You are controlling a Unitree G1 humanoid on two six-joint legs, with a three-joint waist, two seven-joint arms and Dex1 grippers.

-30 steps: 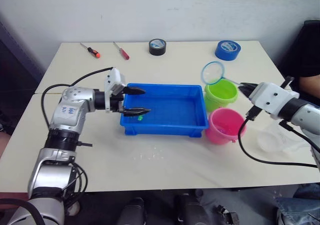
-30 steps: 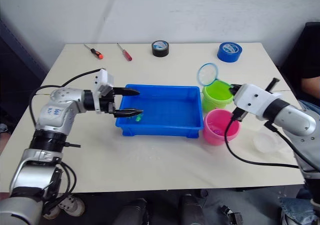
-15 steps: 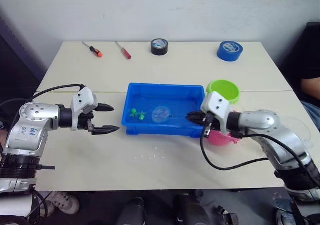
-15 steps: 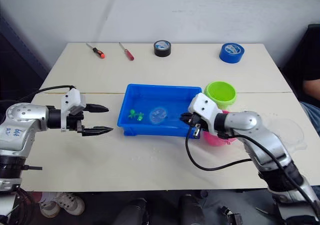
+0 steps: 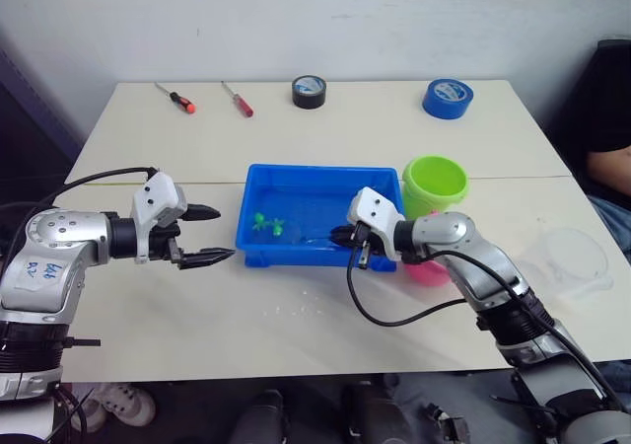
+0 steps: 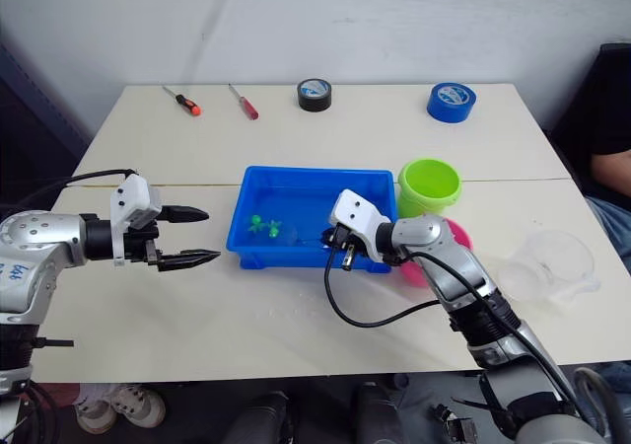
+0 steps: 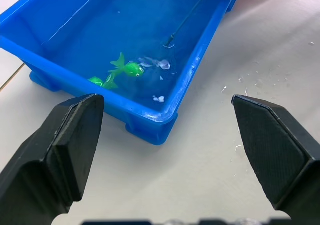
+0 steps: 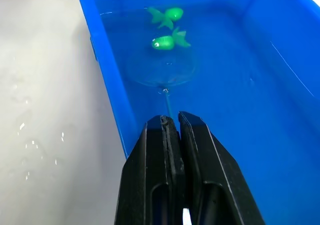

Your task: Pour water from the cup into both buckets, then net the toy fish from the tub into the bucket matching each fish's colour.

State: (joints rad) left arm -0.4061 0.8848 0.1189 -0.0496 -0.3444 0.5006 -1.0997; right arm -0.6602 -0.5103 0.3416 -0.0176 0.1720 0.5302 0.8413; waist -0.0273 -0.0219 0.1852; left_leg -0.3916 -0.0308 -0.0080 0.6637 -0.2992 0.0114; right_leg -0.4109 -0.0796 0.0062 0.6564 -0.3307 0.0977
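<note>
The counter carries everything, and a person's arm is cut off at its far right edge. The blue tub sits mid-counter, holding shallow water. Just beyond its right end stands the lime green bucket; the pink bucket is mostly hidden behind the right arm, with only a sliver showing. The clear cup rests well apart on the right and is hard to make out against the pale counter.

The right gripper hangs over the tub's near right corner, its jaws clenched on the thin handle of a net. The net's hoop lies in the water just beside two green toy fish; its mesh is nearly invisible, so I cannot tell whether it touches a fish. No pink fish can be made out.

The left gripper hovers above bare counter just left of the tub, jaws spread wide and holding nothing.

Along the far edge lie a blue tape roll, a black tape roll and two screwdrivers. Small water drops dot the counter in front of the tub.
</note>
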